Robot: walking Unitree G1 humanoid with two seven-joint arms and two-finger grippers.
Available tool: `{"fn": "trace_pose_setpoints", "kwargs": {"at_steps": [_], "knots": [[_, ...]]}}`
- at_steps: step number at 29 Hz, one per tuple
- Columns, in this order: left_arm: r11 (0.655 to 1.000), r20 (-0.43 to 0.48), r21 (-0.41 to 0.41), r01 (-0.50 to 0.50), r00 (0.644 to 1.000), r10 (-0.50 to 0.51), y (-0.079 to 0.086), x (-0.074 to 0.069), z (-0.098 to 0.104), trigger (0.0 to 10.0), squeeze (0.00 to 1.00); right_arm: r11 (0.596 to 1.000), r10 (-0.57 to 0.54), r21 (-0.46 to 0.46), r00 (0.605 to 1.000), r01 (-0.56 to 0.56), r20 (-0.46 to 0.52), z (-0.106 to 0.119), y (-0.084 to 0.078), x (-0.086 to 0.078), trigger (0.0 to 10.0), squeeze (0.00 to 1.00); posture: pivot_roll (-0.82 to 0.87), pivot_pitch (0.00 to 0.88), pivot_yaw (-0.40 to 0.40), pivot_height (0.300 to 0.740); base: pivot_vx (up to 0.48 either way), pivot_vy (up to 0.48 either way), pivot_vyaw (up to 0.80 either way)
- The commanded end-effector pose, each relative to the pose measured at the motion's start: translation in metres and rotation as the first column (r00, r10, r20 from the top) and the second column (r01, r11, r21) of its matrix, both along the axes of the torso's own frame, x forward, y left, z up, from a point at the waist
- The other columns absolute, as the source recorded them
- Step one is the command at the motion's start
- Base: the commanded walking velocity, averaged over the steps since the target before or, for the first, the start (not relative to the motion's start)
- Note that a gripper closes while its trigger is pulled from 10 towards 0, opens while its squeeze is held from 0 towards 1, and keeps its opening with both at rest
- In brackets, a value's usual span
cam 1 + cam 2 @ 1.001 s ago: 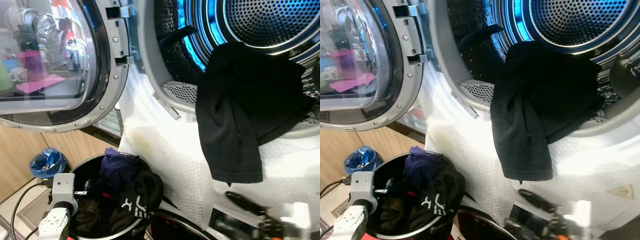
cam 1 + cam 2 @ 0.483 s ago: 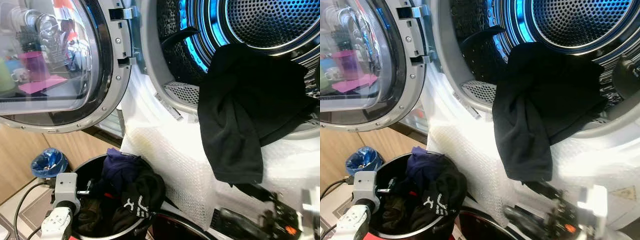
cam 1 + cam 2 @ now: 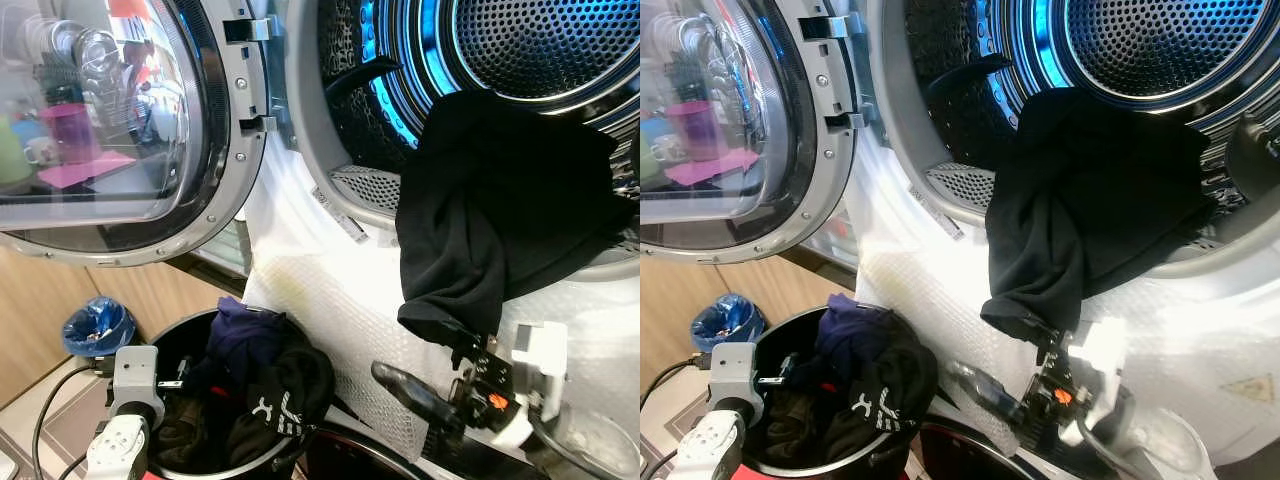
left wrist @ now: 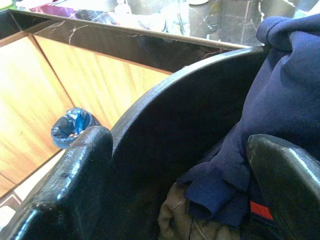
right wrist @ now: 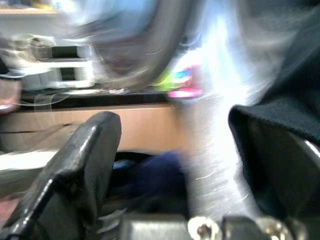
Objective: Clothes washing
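The right gripper (image 3: 440,365) has its fingers spread wide. The black cloth (image 3: 490,220) hangs just above them, one finger touching its bottom edge.

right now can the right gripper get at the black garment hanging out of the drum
Probably yes. The right gripper is open right under the black garment, one finger already against its hanging lower edge. Nothing stands between them, and the washer door is swung wide to the left.

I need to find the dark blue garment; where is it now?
The dark blue garment lies on top of the clothes in the round black basket, low on the robot's left, below the open washing machine door.
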State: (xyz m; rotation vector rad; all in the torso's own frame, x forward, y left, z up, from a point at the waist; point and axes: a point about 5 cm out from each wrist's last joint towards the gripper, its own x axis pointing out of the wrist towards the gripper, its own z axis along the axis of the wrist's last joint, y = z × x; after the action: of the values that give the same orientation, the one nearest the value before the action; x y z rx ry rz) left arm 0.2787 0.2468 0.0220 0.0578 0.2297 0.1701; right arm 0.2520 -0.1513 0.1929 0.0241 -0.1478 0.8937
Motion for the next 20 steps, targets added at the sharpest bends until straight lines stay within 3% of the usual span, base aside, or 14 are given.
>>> {"fn": "trace_pose_setpoints", "kwargs": {"at_steps": [1,3,6,11,14,17,18,19,20], "knots": [[0.997,-0.177,-0.066,0.03,0.983,-0.042,-0.018,-0.023,-0.036,10.0,0.0,0.992,-0.122,-0.032,0.99,0.125,0.076,0.011,-0.006,0.014,10.0,0.0,-0.01,0.0,-0.034,0.74,0.0,0.0,0.0],[0.997,-0.174,-0.065,0.029,0.984,-0.04,-0.018,-0.023,-0.036,10.0,0.0,0.987,-0.151,-0.043,0.985,0.155,0.088,0.014,-0.007,0.019,10.0,0.0,-0.01,0.0,-0.034,0.74,0.0,0.0,0.0],[0.997,-0.165,-0.066,0.027,0.986,-0.038,-0.018,-0.022,-0.035,10.0,0.0,0.948,-0.297,-0.054,0.934,0.313,0.197,0.038,-0.011,0.043,10.0,0.0,-0.01,0.0,-0.034,0.74,0.0,0.0,0.0],[0.997,-0.155,-0.071,0.014,0.988,-0.025,-0.019,-0.023,-0.034,10.0,0.0,0.93,-0.367,0.094,0.881,0.356,0.297,0.079,-0.012,0.057,10.0,0.0,0.0,0.0,-0.033,0.74,0.0,0.0,0.0],[0.997,-0.154,-0.075,0.011,0.988,-0.022,-0.019,-0.023,-0.034,10.0,0.0,0.946,-0.32,0.168,0.89,0.278,0.325,0.097,-0.006,0.058,10.0,0.0,0.01,0.0,-0.034,0.74,0.0,0.0,0.0],[0.997,-0.151,-0.076,0.014,0.988,-0.025,-0.02,-0.022,-0.034,10.0,0.0,0.973,-0.131,0.228,0.916,0.045,0.379,0.118,0.002,0.047,10.0,0.0,0.02,0.0,-0.04,0.74,0.0,0.0,0.0],[0.997,-0.151,-0.076,0.014,0.988,-0.025,-0.02,-0.022,-0.034,10.0,0.0,0.973,-0.131,0.228,0.916,0.045,0.379,0.118,0.002,0.047,10.0,0.0,0.02,0.0,-0.04,0.74,0.0,0.0,0.0],[0.997,-0.15,-0.079,0.007,0.989,-0.019,-0.019,-0.022,-0.034,10.0,0.0,0.968,-0.057,0.248,0.914,-0.048,0.401,0.124,0.003,0.042,10.0,0.0,0.02,0.0,-0.039,0.74,0.0,0.0,0.0],[0.997,-0.149,-0.08,0.003,0.989,-0.015,-0.019,-0.022,-0.034,10.0,0.0,0.965,-0.037,0.251,0.912,-0.073,0.408,0.125,0.003,0.041,10.0,0.0,0.02,0.0,-0.039,0.74,0.0,0.0,0.0]]}}
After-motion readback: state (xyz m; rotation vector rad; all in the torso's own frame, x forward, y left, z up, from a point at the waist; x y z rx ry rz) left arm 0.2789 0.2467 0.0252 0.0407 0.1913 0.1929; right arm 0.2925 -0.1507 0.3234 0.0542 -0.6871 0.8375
